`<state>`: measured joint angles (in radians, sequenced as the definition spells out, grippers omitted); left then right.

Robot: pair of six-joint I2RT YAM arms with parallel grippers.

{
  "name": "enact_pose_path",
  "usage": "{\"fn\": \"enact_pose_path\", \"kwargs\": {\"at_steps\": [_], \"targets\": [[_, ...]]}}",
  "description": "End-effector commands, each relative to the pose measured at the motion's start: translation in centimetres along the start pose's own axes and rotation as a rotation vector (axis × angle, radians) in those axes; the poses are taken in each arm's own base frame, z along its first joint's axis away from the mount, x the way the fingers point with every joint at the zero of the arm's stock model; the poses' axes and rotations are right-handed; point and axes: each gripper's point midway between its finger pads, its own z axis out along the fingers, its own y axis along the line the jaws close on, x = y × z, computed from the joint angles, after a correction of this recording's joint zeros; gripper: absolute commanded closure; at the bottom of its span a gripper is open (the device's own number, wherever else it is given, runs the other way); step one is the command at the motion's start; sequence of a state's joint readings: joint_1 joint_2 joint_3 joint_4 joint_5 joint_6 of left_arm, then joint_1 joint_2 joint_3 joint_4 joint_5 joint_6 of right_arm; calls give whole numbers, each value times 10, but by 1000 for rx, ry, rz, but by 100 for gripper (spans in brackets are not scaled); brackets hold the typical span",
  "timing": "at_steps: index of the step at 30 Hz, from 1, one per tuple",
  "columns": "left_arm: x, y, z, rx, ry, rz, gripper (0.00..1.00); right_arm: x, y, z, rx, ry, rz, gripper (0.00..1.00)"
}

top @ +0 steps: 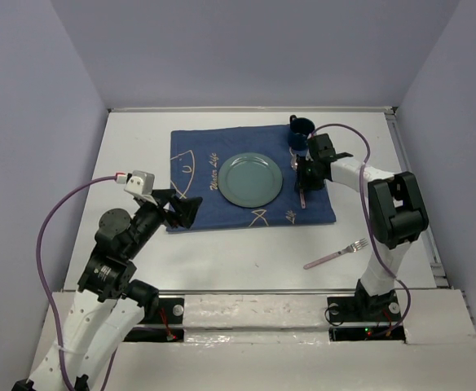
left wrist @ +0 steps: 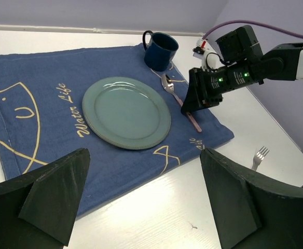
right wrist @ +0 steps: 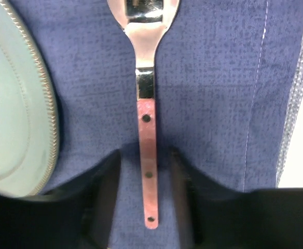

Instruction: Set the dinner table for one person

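Note:
A teal plate (top: 253, 179) lies in the middle of the blue placemat (top: 205, 155) on the white dinner table (top: 222, 261). A dark blue mug (top: 301, 129) stands at the mat's far right corner. A spoon with a pink handle (right wrist: 149, 171) lies on the mat right of the plate (right wrist: 11, 104). My right gripper (right wrist: 146, 202) is open, low over the mat, one finger on each side of the handle with a gap on both sides. A pink-handled fork (top: 336, 255) lies on the bare table at the near right. My left gripper (left wrist: 143, 202) is open and empty above the table by the mat's near edge.
In the left wrist view the plate (left wrist: 125, 111), mug (left wrist: 161, 50), spoon bowl (left wrist: 167, 83), fork (left wrist: 259, 154) and right gripper (left wrist: 195, 101) all show. Grey walls close in the table at the back and sides.

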<state>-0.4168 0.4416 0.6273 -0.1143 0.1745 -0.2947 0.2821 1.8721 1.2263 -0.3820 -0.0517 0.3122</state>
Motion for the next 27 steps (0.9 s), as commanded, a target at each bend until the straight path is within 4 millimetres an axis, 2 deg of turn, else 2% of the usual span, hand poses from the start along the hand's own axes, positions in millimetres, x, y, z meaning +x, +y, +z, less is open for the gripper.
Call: {"fn": "enact_pose_path", "kwargs": {"at_steps": [1,3,4,7,8,9,10,11,12,13,14,15,16,17,18,19,20,21,23,24,25,26,27], "targets": [[-8,-2,5,15,-18,31,1,-43,17,-33,-62,-144,-16,46],[-8,-2,7,12,-14,31,1,-45,20,-46,-79,-163,-18,45],[-9,-3,8,21,-14,32,1,-53,23,-63,-89,-206,-19,45],[-4,-17,12,100,14,9,1,-58,22,-92,-83,-268,-12,46],[-2,-27,12,152,32,-4,1,-69,22,-118,-77,-342,-9,46],[-2,-32,15,172,39,-30,1,-70,21,-131,-77,-368,3,46],[-1,-36,16,181,45,-54,1,-81,16,-163,-49,-467,21,46],[-1,-40,20,194,39,-78,4,-85,15,-179,-51,-510,29,46],[4,-55,22,251,38,-103,8,-89,16,-198,-59,-558,37,46],[12,-63,23,278,51,-132,11,-93,17,-217,-72,-606,42,46],[21,-66,31,256,66,-182,17,-97,20,-255,-104,-698,48,46],[37,-91,29,319,103,-191,17,-101,24,-278,-129,-751,48,46],[40,-81,38,256,95,-195,17,-101,25,-296,-146,-792,50,46],[58,-98,45,233,135,-169,15,-100,29,-331,-190,-870,45,46],[67,-107,49,218,148,-145,14,-98,32,-347,-218,-903,37,45],[75,-127,47,222,148,-117,13,-96,37,-362,-255,-930,26,45],[102,-133,58,199,209,-44,13,-93,39,-374,-275,-954,27,45],[100,-145,64,205,207,-30,13,-87,40,-395,-304,-997,27,45],[114,-162,77,219,227,9,14,-81,41,-411,-334,-1030,26,45],[132,-177,88,238,259,61,16,-74,39,-422,-346,-1055,28,46],[142,-185,93,250,274,99,16,-69,43,-427,-372,-1058,11,46],[161,-205,100,280,306,157,19,-66,42,-429,-375,-1065,10,46],[168,-214,104,309,300,243,19,-63,41,-434,-377,-1077,9,46]]}}
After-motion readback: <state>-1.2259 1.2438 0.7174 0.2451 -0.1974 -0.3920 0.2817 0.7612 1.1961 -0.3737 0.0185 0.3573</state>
